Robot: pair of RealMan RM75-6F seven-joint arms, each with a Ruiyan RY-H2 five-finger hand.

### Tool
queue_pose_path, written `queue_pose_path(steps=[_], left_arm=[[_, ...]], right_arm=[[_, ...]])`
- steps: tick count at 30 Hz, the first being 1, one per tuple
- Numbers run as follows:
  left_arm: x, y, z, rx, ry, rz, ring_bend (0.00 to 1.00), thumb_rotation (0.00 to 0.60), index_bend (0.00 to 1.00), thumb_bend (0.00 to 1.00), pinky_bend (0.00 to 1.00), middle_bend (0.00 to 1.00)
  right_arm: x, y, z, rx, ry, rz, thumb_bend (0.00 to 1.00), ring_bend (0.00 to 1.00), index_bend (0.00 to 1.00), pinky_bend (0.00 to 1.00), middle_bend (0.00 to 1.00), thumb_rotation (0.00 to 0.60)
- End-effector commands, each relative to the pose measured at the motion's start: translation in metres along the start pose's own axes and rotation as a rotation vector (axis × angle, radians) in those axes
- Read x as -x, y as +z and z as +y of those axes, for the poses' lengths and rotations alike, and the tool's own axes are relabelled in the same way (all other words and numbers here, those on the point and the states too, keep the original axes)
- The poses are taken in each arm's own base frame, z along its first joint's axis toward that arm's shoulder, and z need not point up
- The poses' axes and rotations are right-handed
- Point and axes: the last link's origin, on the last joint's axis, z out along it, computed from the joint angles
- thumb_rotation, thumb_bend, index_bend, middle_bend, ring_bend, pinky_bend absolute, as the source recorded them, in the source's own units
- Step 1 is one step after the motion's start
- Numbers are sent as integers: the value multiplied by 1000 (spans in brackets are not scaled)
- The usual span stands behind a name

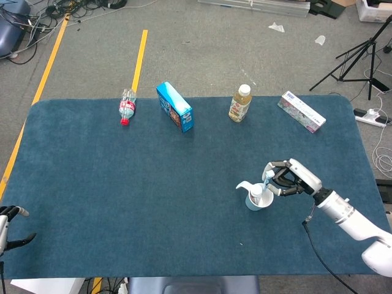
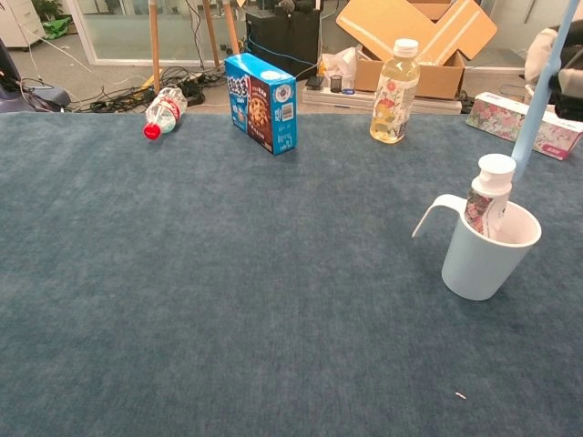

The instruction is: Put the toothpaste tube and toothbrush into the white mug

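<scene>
The white mug [image 1: 258, 198] [image 2: 486, 251] stands on the blue cloth at the right, handle to the left. A toothpaste tube [image 2: 490, 193] with a white cap [image 1: 257, 193] stands upright inside it. My right hand [image 1: 288, 178] [image 2: 557, 64] holds the light blue toothbrush [image 2: 538, 102] [image 1: 267, 179] upright just above the mug, its lower end at the rim behind the tube. My left hand [image 1: 8, 228] hovers above the table's front left corner with its fingers apart and nothing in it.
Along the far edge lie a small plastic bottle with a red cap [image 1: 126, 107], a blue snack box [image 1: 174, 107], a yellow drink bottle [image 1: 241, 103] and a flowered tissue box [image 1: 301, 111]. A tripod [image 1: 361, 52] stands off the table at far right.
</scene>
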Motion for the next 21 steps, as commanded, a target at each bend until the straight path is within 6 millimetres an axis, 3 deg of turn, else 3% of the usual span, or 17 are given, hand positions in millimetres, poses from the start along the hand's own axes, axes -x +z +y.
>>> queue_pose_path(steps=[1,21], left_arm=[[0,0,0,-1,1,-1,307,600,433,0,352,403],[1,0,0,-1,4,-5,307,600,433,0,352,403]], right_arm=[[4,1,8,5,17,-14,314,1000,627,1000,1000,600],[7,-3,48,92,59,-32,313,1000,628,1000,1000,600]])
